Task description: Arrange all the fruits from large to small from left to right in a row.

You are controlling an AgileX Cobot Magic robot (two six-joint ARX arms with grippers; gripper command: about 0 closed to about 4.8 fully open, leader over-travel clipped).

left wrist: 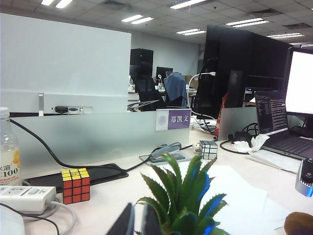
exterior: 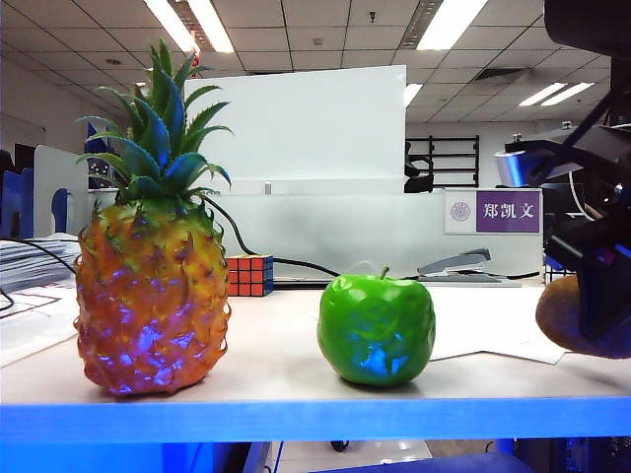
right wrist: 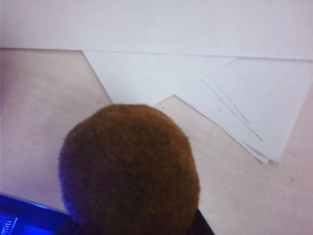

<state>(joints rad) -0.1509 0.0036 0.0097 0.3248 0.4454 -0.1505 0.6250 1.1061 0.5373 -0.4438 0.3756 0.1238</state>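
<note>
The pineapple (exterior: pixel 148 296), orange with a green spiky crown (left wrist: pixel 183 205), stands upright at the left of the table. A glossy green apple (exterior: pixel 377 327) sits in the middle, apart from it. At the right edge my right gripper (exterior: pixel 601 286) hangs just above the table, shut on the brown fuzzy kiwi (exterior: pixel 560 315). In the right wrist view the kiwi (right wrist: pixel 129 166) hides most of the fingers and hangs over bare wood beside the white papers. My left gripper (left wrist: pixel 138 224) is shut and holds nothing, short of the pineapple's crown. The kiwi (left wrist: pixel 298 224) also peeks in there.
A Rubik's cube (exterior: pixel 248 275) sits behind the pineapple, with a stapler (exterior: pixel 454 264) and loose white papers (exterior: pixel 493 325) further right. The left wrist view adds a silver mirror cube (left wrist: pixel 208 149), a power strip (left wrist: pixel 24 197), a bottle (left wrist: pixel 7 156) and a laptop (left wrist: pixel 283 129).
</note>
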